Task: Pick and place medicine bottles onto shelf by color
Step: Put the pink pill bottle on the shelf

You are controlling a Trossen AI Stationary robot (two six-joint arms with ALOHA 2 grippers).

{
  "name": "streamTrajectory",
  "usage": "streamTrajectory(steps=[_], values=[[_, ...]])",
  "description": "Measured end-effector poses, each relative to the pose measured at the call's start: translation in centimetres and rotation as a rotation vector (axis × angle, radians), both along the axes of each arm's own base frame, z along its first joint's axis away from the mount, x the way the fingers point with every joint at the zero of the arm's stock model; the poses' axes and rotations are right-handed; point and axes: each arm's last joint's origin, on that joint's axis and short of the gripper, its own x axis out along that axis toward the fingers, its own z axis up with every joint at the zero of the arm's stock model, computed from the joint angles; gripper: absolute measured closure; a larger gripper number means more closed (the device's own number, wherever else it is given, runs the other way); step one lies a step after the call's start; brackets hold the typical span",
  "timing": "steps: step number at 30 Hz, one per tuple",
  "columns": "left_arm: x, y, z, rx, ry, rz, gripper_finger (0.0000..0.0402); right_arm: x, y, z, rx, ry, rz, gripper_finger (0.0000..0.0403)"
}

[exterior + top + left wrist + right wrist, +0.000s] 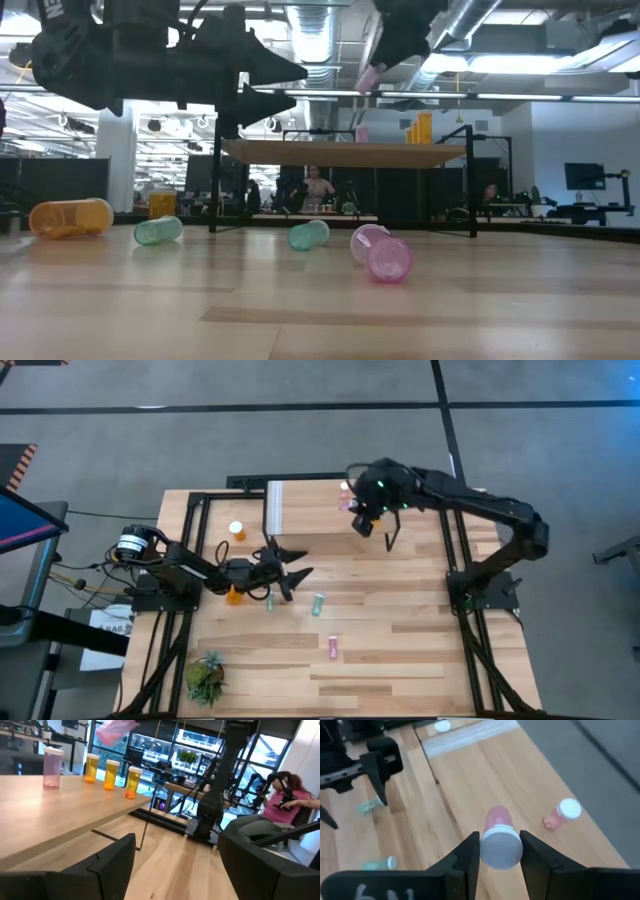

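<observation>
The right arm carries a pink bottle to the shelf.

The right gripper [500,851] pinches a pink bottle [498,837] by its white cap, up over the shelf [310,508], near another pink bottle [562,814] standing there. Next it must go down gently and let go. The left gripper [290,573] hangs spread and empty above the bottles lying on the table [400,650].

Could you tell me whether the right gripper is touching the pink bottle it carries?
Touching. The right wrist view shows the right gripper with both fingers pressed against the white cap of the pink bottle, no gap on either side, above the shelf.
</observation>
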Motion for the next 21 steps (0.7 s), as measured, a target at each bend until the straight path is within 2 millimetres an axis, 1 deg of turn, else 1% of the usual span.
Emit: streamTrajectory(steps=[2, 4, 8, 12, 18, 21], values=[[0.2, 0.0, 0.2, -0.008, -0.009, -0.008, 0.0129, 0.6, -0.7, 0.1, 0.04, 0.062, 0.006, 0.0269], [0.5, -0.1, 0.4, -0.008, -0.007, -0.02, 0.0129, 1.7, -1.5, 0.1, 0.05, 0.109, 0.012, 0.0269], [1.5, -0.2, 0.5, -0.002, 0.056, -0.042, 0.0129, 3.5, -2.7, -0.1, 0.09, 0.226, 0.006, 0.0269], [2.3, -0.3, 0.6, 0.004, 0.119, -0.065, 0.0129, 4.8, -4.0, -0.8, 0.131, 0.335, -0.001, 0.0269], [3.1, -0.4, 0.5, 0.025, 0.218, -0.068, 0.0129, 5.9, -6.0, -2.0, 0.169, 0.424, -0.023, 0.0269], [3.2, -0.5, 0.6, 0.022, 0.215, -0.083, 0.0129, 6.3, -6.8, -2.7, 0.192, 0.442, -0.032, 0.0269]])
